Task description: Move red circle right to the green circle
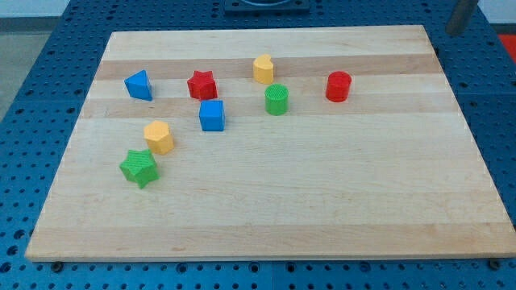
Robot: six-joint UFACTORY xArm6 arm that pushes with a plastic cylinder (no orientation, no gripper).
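The red circle stands on the wooden board at the upper right. The green circle stands to its left, about a block's width away and slightly lower. A dark rod shows at the view's top right corner, beyond the board's corner. My tip is up and to the right of the red circle, well apart from every block.
A yellow block stands just above the green circle. A red star, a blue cube and a blue triangular block lie further left. A yellow hexagon and a green star sit at the lower left.
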